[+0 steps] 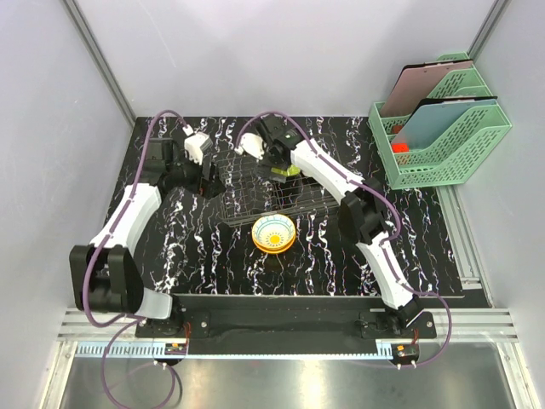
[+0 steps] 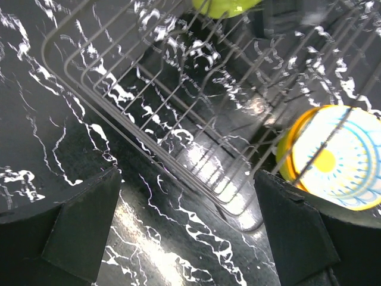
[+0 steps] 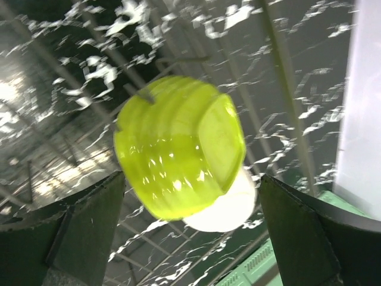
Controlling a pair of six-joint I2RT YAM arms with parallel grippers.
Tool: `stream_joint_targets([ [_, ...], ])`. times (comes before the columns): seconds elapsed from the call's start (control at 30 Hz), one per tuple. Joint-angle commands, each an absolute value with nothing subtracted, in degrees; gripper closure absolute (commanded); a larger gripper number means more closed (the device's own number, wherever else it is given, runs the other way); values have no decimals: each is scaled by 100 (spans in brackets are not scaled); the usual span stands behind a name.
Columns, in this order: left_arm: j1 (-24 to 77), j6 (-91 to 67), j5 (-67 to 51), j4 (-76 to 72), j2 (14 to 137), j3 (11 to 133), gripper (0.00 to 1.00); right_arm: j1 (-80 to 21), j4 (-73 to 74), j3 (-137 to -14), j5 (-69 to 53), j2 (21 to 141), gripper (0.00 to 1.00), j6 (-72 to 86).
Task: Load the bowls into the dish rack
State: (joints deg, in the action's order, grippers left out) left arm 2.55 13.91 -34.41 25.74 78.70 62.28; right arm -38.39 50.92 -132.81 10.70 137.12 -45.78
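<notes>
The wire dish rack stands at the middle of the table. A lime green bowl lies tilted at its far side, under my right gripper. In the right wrist view the lime green bowl lies beyond my open fingers, not gripped, with a white bowl behind it. A cream bowl with an orange rim and patterned inside sits on the table against the rack's near edge. My left gripper is open and empty at the rack's left end; the patterned bowl shows through the wires.
Green plastic mesh file trays stand at the back right, holding boards and a small orange item. A corner of a tray shows in the right wrist view. White walls enclose the black marbled table.
</notes>
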Motion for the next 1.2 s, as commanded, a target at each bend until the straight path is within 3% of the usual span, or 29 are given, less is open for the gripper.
stream_joint_targets([
  [0.0, 229, 1327, -3287, 2109, 8305, 6635, 1, -3806, 5844, -13526, 721, 13799, 0, -4658],
  [0.33, 229, 1433, -3182, 2013, 8832, 6987, 1, -3771, 6882, -13983, 316, 13764, 0, -4685],
  [0.57, 229, 1283, -3164, 1916, 9334, 7286, 1, -3612, 6532, -14467, 289, 13518, 0, -4404],
  [1.17, 229, 1283, -3155, 2021, 9185, 7567, 1, -3033, 5818, -14827, 308, 12982, 0, -3349],
])
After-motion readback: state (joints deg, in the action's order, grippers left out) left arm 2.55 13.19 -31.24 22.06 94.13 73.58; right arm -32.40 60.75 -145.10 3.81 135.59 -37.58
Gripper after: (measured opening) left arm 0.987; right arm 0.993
